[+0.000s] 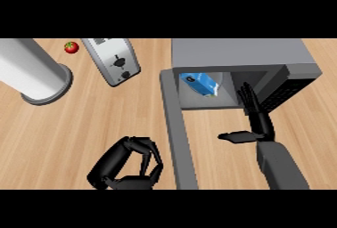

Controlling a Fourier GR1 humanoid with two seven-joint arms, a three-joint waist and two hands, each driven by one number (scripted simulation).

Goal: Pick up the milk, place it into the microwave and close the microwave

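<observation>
Right hand [253, 116] open at microwave [237, 53]; milk [200, 83] inside; door [179, 133] open

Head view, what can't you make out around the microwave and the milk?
- Microwave: interior depth hidden by its own top.
- Milk: its base and whether it stands or leans, unclear.
- Right hand: fingertips merge with the dark inner wall.
- Microwave door: lower end cut off by the view's edge.

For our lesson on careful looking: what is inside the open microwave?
Inside the microwave stands a blue and white milk carton, tilted. The right hand reaches in beside it, fingers straight. The top covers the back of the inside.
</observation>
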